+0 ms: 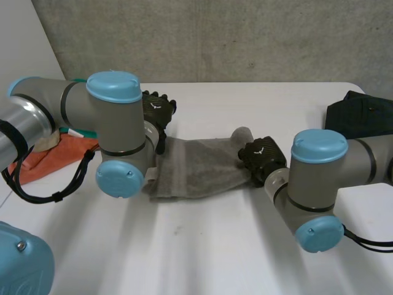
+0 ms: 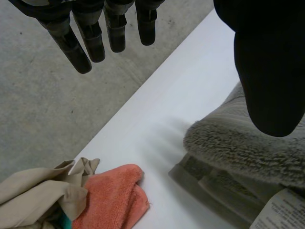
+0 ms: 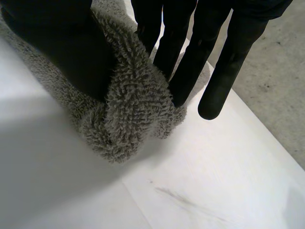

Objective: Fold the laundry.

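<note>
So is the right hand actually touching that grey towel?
Touching. The right wrist view shows the right hand pinching a fold of the grey towel between thumb and fingers.

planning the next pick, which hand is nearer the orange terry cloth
Left. The left hand is open at the end of the grey terry towel toward the orange terry cloth; the right hand pinches the towel's opposite end, farther away.

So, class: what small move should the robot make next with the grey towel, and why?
Probably fold the right end of the towel over to the left: the left hand's fingers hang straight, holding nothing, with the thumb over the cloth, while the right hand pinches the right end.
</note>
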Robot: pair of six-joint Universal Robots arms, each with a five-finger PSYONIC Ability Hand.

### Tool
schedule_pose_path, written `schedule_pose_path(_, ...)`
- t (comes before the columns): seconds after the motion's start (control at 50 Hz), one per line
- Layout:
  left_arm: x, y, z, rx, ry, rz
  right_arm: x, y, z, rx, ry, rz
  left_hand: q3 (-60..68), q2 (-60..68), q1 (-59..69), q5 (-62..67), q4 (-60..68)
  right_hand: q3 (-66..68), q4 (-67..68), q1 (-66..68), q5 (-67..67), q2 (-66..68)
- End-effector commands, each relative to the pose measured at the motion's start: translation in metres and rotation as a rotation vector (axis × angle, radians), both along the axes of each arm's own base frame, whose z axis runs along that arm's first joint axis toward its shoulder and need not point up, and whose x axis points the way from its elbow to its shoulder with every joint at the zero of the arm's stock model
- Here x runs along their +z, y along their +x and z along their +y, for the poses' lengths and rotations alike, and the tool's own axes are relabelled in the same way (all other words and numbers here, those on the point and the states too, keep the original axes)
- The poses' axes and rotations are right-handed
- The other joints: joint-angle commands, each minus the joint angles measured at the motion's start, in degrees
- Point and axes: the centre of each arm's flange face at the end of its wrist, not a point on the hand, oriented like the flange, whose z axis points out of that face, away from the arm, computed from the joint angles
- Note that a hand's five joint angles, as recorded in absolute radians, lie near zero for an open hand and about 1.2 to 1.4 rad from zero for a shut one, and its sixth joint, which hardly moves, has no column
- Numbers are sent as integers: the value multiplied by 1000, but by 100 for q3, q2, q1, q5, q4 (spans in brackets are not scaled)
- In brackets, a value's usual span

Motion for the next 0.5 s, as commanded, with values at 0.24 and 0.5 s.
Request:
schedule_pose_path(0.24,35,17,19,-8,-3,87,47,-13,-3,104,-317,266,-210,-181,-92,-283,-157,1229,1168,1908,1394,1375)
schedule_pose_path(0.5,60,47,14,69,-35,156,0,77,101,839,-520,206,-210,-181,-92,-283,-157,-238,-300,440,-74,-93)
